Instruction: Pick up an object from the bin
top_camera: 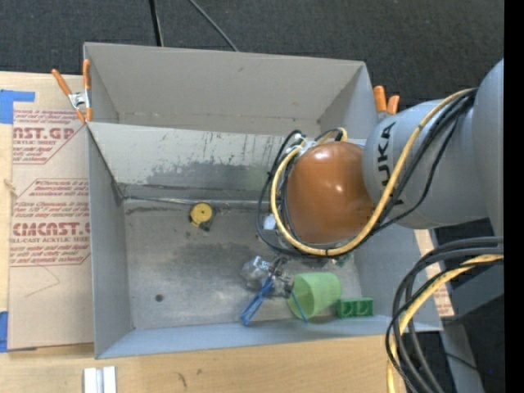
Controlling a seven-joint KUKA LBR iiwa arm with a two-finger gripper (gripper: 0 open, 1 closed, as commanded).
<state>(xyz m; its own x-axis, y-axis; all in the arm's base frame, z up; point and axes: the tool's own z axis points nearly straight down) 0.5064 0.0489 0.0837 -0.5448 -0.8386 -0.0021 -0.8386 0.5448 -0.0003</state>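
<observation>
Small yellow round piece (pixel 201 214) lies alone on the floor of the bin (pixel 221 97), near the back wall, left of centre. Light green cup (pixel 315 293) on its side by the front wall, mouth toward the left. Dark green block (pixel 355 307) just beside it, in the front right corner.
</observation>
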